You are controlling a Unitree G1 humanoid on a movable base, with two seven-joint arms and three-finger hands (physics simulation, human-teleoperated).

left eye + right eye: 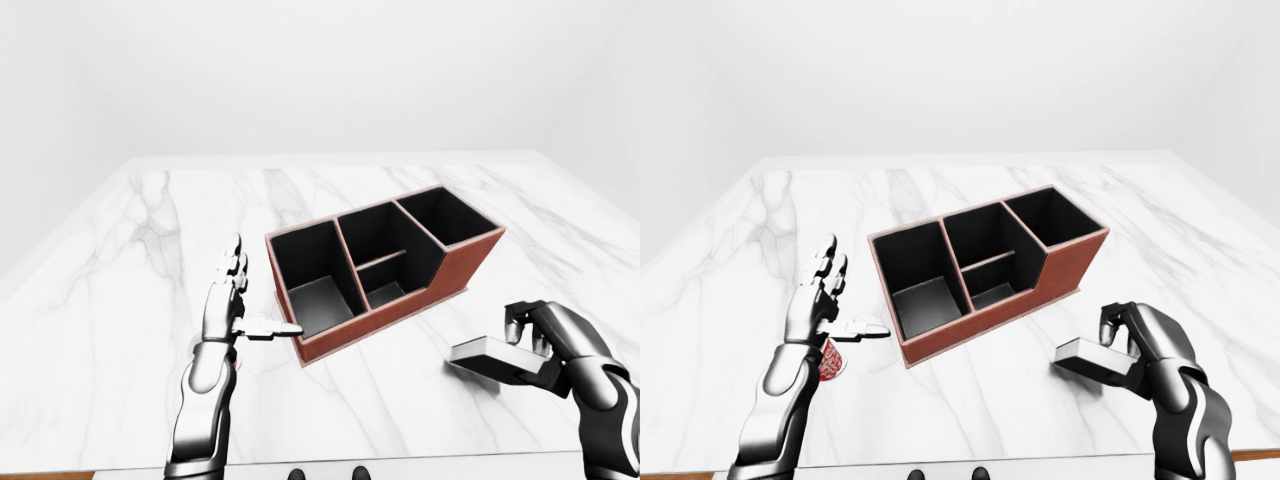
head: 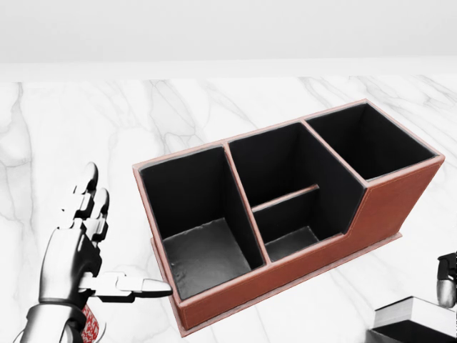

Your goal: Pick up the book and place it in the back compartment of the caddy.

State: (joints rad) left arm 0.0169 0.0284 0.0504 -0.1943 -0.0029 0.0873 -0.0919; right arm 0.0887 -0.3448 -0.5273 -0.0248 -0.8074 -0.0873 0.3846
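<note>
The caddy (image 1: 462, 264) is a red-brown box with black compartments and lies slanted across the white marble table (image 1: 120, 330). It has one bin at its left end, a middle part split in two, and one bin at its right end. The book (image 1: 487, 356), pale with a dark cover, is at the lower right. My right hand (image 1: 527, 345) is shut on its right end, fingers over the top and thumb beneath. My left hand (image 1: 262, 292) is open, fingers up and thumb pointing at the caddy's left end, close to its wall.
A small red patterned object (image 1: 832, 362) lies on the table by my left wrist. The table's near edge runs along the bottom of the eye views. White walls stand beyond the table.
</note>
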